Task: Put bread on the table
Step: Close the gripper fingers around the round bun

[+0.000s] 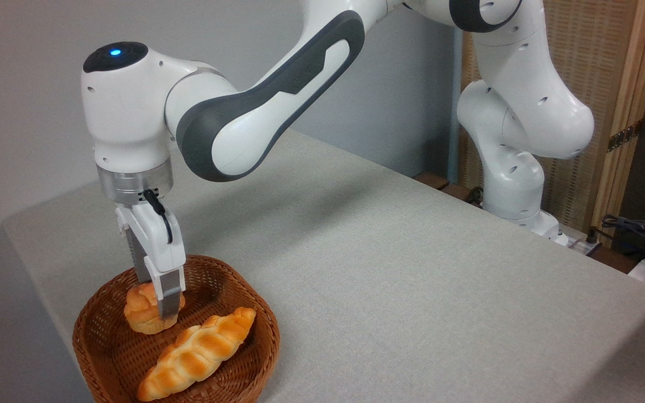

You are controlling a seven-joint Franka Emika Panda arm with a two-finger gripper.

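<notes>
The bun (142,313) sits between the jaws (160,313), down inside the basket (98,358) at its far left side. One finger (170,302) stands in front of it and the other is mostly hidden behind, so the jaws straddle it. From here I cannot tell for sure whether they have clamped it or only bracket it. The bun appears to rest on the basket floor, or barely off it; the angle does not settle that. Just beside the jaws, toward the near right, the braided loaf (196,354) lies slantwise across the basket, close to the bun but not touching the fingers. Beyond the rim, the surface (389,268) stretches away to the right of the jaws, bare cloth all the way back to the arm's base. To my eye the job is at its start: the reach is done, and the grasp, if not already made, and the lift, carry and setting-down on the cloth are left.
</notes>
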